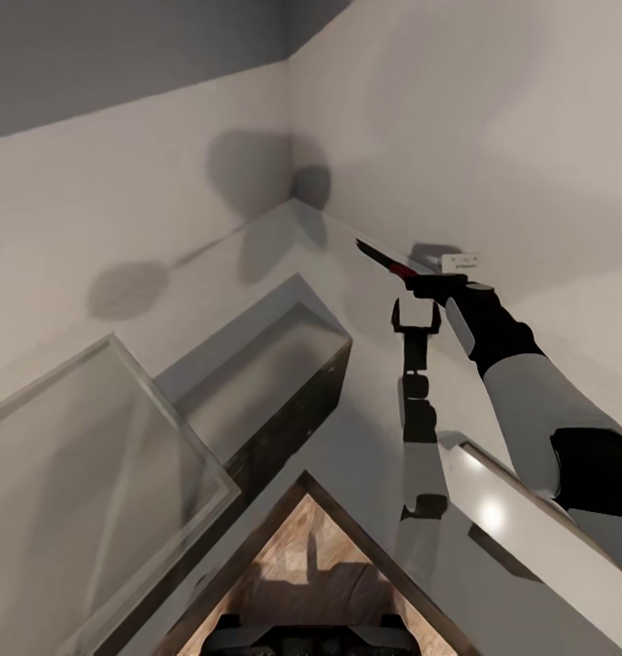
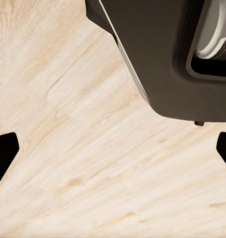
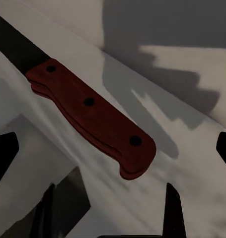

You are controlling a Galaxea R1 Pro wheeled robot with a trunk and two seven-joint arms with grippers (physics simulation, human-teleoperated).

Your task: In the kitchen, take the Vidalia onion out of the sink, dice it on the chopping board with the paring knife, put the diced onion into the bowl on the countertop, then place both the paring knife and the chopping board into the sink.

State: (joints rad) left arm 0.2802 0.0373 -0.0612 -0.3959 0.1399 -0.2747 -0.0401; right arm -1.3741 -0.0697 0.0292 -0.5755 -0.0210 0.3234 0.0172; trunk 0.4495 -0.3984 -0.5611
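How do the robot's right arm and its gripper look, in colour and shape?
The right arm has a smooth light grey shell with black sections at the wrist and near the elbow. The right gripper is black, with dark pointed jaws at the edges of the right wrist view.

Paring knife [image 1: 381,256] on countertop [image 1: 347,273] before right claw [image 1: 431,284]

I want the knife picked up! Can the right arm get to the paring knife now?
Probably yes. The right gripper hangs right by the paring knife, jaws wide open on either side of its red handle, with nothing in between to block it.
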